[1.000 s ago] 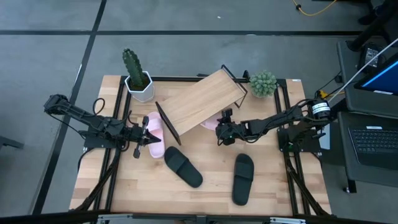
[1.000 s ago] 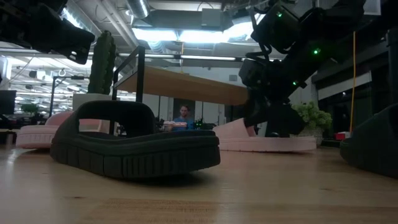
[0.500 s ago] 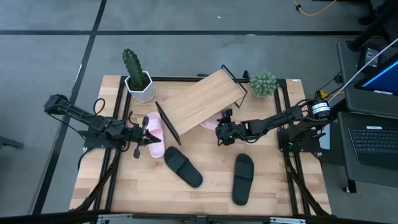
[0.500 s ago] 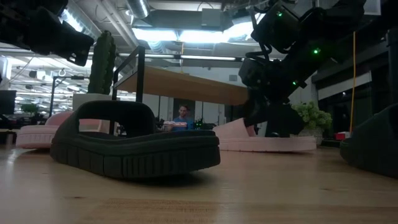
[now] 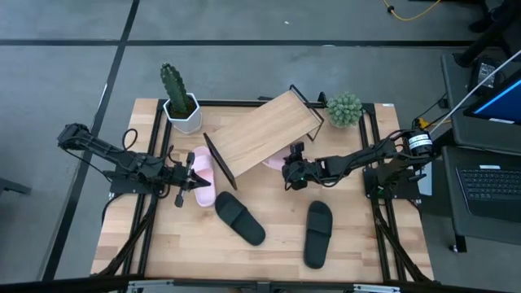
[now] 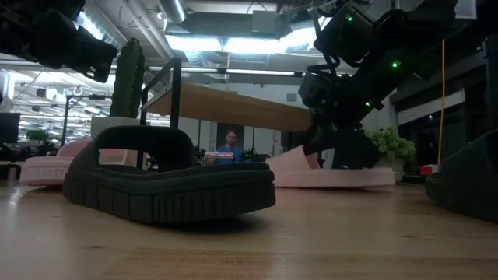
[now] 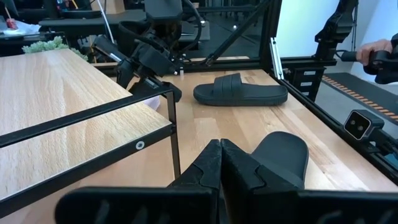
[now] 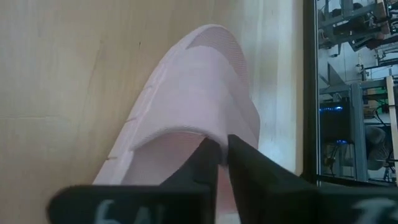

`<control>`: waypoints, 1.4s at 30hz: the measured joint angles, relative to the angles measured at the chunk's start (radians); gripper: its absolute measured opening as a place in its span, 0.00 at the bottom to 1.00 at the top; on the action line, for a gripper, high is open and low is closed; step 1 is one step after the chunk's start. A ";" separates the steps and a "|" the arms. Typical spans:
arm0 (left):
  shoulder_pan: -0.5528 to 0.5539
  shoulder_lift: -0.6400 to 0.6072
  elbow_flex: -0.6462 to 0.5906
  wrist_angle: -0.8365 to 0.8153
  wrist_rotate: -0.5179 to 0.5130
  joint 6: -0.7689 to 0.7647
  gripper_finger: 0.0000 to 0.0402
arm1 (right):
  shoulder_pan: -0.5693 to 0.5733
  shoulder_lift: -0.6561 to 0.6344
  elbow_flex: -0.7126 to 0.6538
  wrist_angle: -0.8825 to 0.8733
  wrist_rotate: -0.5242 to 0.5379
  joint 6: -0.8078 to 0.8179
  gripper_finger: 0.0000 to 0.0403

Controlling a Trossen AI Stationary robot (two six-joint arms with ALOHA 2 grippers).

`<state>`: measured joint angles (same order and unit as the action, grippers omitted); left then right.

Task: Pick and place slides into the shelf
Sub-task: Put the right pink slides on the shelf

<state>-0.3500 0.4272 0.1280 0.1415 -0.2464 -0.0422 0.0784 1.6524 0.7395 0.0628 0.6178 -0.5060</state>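
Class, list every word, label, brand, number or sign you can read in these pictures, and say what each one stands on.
None can be read with certainty.
Pale marks on the right gripper, which is closed on the pink slide's strap: too blurred.
Laptop screen beside the table: too small.
The black slides and the shelf show no text.

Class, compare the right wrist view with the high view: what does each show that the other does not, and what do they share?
Only the right wrist view shows the right gripper pinching the strap edge of a pink slide.

Only the high view shows the whole table: the shelf, two black slides, the other pink slide by the left gripper, a cactus and a round green plant.

Both show the right gripper at the pink slide beside the shelf.
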 joint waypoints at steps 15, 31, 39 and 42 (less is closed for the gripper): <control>0.000 0.000 0.000 0.000 0.000 0.000 0.00 | 0.000 0.000 0.000 -0.005 -0.002 0.003 0.02; 0.000 0.000 0.000 0.001 0.000 0.000 0.00 | 0.000 0.000 0.146 -0.249 -0.014 0.057 0.02; 0.000 0.000 0.000 0.001 0.000 0.000 0.00 | 0.009 0.000 0.226 -0.410 -0.043 0.078 0.02; 0.000 0.000 0.000 0.001 0.000 0.000 0.00 | 0.021 0.000 0.253 -0.459 -0.045 0.079 0.02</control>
<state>-0.3504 0.4271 0.1280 0.1429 -0.2462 -0.0418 0.0994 1.6524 0.9928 -0.3966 0.5728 -0.4271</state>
